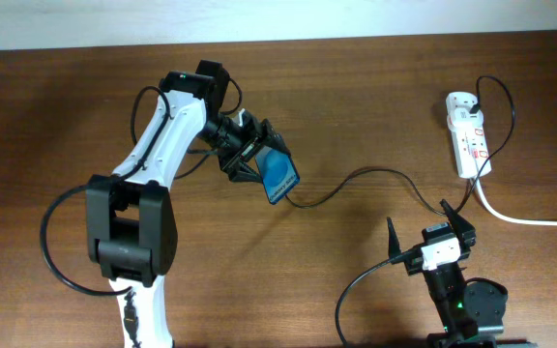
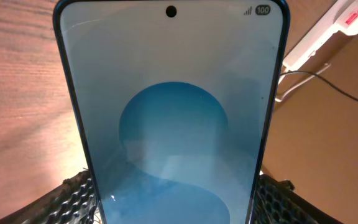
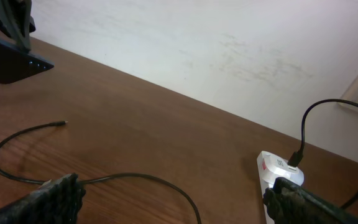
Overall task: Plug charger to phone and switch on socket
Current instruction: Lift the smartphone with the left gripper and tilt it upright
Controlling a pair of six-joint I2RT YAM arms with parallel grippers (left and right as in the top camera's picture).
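Phone (image 1: 279, 175) in left pincer (image 1: 264, 162) (charger (image 1: 380, 171) loose)

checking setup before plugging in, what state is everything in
phone, screen lit, held tilted by left hand
charger, one end in socket, free end on table, not in phone
socket, switch position unreadable
left hand, shut on phone
right hand, open and empty

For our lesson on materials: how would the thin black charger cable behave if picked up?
Probably floppy: the charger lies in loose curves on the table. Likely light, being so thin. Lifted mid-length, its plug end would probably dangle and swing.
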